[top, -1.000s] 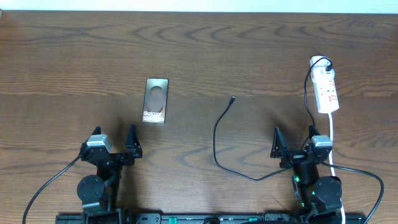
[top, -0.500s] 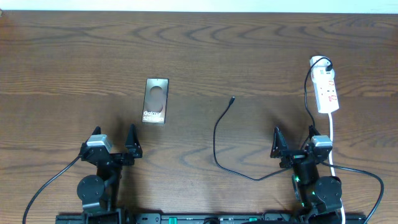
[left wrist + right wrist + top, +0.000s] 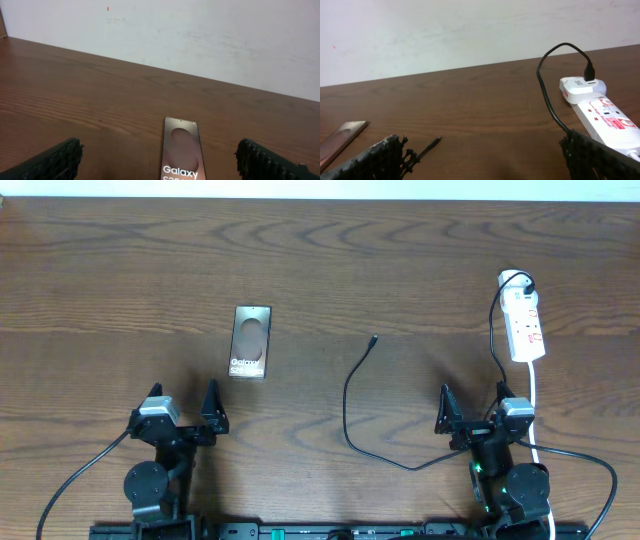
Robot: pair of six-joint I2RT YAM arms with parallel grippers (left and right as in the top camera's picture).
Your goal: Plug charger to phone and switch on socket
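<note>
Ahead of my left claw point(image 3: 182, 402), a little to its right, lies the phone point(image 3: 250, 341), flat, glossy bronze, silver-edged. Both claws stand wide open, holding nothing. Between them the charger point(image 3: 345, 405) curls thin and black over the wood-grain table point(image 3: 320, 260). Beyond my right claw point(image 3: 474, 405) sits the narrow white socket point(image 3: 525, 328).
</note>
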